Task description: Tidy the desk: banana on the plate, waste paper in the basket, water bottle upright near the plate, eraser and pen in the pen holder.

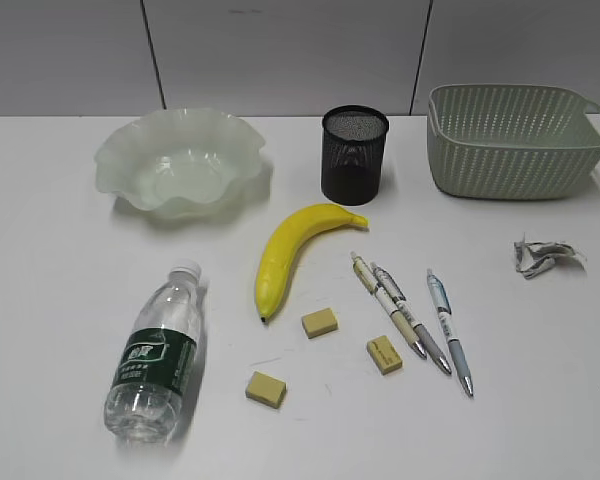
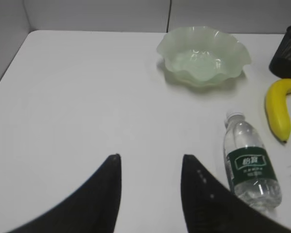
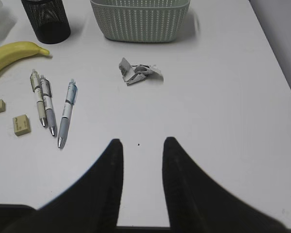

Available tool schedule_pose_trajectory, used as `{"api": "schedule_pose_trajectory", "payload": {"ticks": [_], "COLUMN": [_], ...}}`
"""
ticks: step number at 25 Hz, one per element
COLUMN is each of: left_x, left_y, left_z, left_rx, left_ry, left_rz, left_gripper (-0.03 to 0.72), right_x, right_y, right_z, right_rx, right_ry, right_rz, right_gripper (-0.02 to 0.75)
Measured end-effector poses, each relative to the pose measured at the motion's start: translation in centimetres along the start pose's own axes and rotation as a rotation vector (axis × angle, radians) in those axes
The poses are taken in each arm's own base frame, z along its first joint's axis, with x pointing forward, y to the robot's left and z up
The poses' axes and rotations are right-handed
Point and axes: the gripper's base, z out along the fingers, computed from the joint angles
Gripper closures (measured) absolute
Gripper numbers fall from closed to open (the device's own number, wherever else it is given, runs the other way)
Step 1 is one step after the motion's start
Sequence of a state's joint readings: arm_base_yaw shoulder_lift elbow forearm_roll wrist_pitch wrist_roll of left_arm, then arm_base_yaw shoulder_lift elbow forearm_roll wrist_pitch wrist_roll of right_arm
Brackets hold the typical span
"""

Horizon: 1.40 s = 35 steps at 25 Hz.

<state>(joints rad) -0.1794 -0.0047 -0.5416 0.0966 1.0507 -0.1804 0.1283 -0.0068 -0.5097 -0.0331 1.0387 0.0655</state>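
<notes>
The banana (image 1: pixel 290 252) lies on the desk (image 1: pixel 70 260) below the black pen holder (image 1: pixel 354 154). The pale-green plate (image 1: pixel 180 162) is empty at the back left. The water bottle (image 1: pixel 158 355) lies on its side at the front left. Three erasers (image 1: pixel 320 322) and three pens (image 1: pixel 448 330) lie in the middle. The waste paper (image 1: pixel 544 256) lies in front of the basket (image 1: pixel 515 140). My left gripper (image 2: pixel 150 158) is open and empty, left of the bottle (image 2: pixel 250 165). My right gripper (image 3: pixel 141 141) is open and empty, below the paper (image 3: pixel 137 71). Neither gripper shows in the exterior view.
A grey wall runs behind the desk. The left wrist view shows the desk's left edge (image 2: pixel 9 63), and the right wrist view its right edge (image 3: pixel 274 53).
</notes>
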Motion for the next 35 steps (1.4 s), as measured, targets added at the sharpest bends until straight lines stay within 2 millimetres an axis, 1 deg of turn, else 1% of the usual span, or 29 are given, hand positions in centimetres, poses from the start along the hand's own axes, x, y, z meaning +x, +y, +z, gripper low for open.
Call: {"api": "schedule_pose_trajectory", "payload": {"ticks": [2, 4, 5, 7, 9, 12, 13, 14, 16, 17, 19, 20, 22, 23, 24, 25, 26, 28, 31, 35], "left_x": [-1.0, -2.9, -3.7, -5.8, -7.4, -8.2, -8.3, -8.3, -8.2, -7.8, -7.4, -6.7, -6.1, -5.6, -4.7, -4.4, -3.7, -2.9, -2.3, -1.9], "left_y": [-0.5, -1.3, -1.7, -2.8, -4.0, -6.4, -7.4, -9.0, -12.4, -14.4, -18.1, -19.4, -21.6, -22.2, -22.8, -23.2, -23.4, -23.8, -24.4, -24.7], "left_z": [0.3, 1.7, 2.8, 6.3, 10.7, 18.0, 19.8, 21.6, 24.7, 26.5, 29.0, 30.5, 33.0, 34.2, 35.7, 36.6, 37.6, 39.3, 41.0, 42.0], "left_rx": [0.038, 0.090, 0.107, 0.166, 0.228, 0.347, 0.389, 0.445, 0.521, 0.549, 0.588, 0.592, 0.594, 0.587, 0.579, 0.568, 0.550, 0.504, 0.435, 0.389], "left_ry": [-0.022, -0.057, -0.057, -0.023, 0.053, 0.241, 0.277, 0.311, 0.352, 0.374, 0.393, 0.427, 0.485, 0.528, 0.586, 0.630, 0.679, 0.751, 0.774, 0.776], "left_rz": [0.017, 0.066, 0.093, 0.118, 0.149, 0.195, 0.237, 0.282, 0.369, 0.406, 0.437, 0.441, 0.418, 0.405, 0.402, 0.397, 0.395, 0.401, 0.440, 0.454], "left_gripper": [0.381, 0.381, 0.381, 0.381, 0.378, 0.377, 0.377, 0.377, 0.377, 0.377, 0.368, 0.353, 0.295, 0.265, 0.229, 0.201, 0.187, 0.169, 0.162, 0.162], "right_x": [0.0, 0.0, 0.0, 0.0, 0.0, 0.0, 0.0, 0.0, 0.0, 0.0, 0.0, 0.0, 0.0, 0.0, 0.0, 0.0, 0.0, 0.0, 0.0, 0.0], "right_y": [0.0, 0.0, 0.0, 0.0, 0.0, 0.0, 0.0, 0.0, 0.0, 0.0, 0.0, 0.0, 0.1, 0.3, 0.3, 0.3, 0.4, 0.5, 0.5, 0.5], "right_z": [0.0, 0.0, 0.0, 0.0, 0.0, 0.0, 0.0, 0.0, 0.0, 0.0, 0.0, 0.0, 0.0, 0.0, 0.0, 0.0, 0.0, 0.0, 0.0, 0.0], "right_rx": [0.000, 0.000, 0.000, 0.000, 0.000, 0.000, 0.000, 0.000, 0.000, 0.000, 0.000, -0.003, -0.014, -0.028, -0.028, -0.037, -0.045, -0.053, -0.057, -0.059], "right_ry": [0.000, 0.000, 0.000, 0.000, 0.000, 0.000, 0.000, 0.000, 0.000, 0.000, 0.000, 0.000, 0.001, 0.002, 0.002, 0.002, 0.003, 0.003, 0.004, 0.004], "right_rz": [0.000, 0.000, 0.000, 0.000, 0.000, 0.000, 0.000, 0.000, 0.000, 0.000, 0.000, 0.001, 0.008, 0.017, 0.017, 0.022, 0.027, 0.031, 0.033, 0.035], "right_gripper": [0.501, 0.501, 0.502, 0.502, 0.502, 0.502, 0.502, 0.502, 0.502, 0.502, 0.502, 0.502, 0.502, 0.502, 0.502, 0.502, 0.502, 0.502, 0.502, 0.502]}}
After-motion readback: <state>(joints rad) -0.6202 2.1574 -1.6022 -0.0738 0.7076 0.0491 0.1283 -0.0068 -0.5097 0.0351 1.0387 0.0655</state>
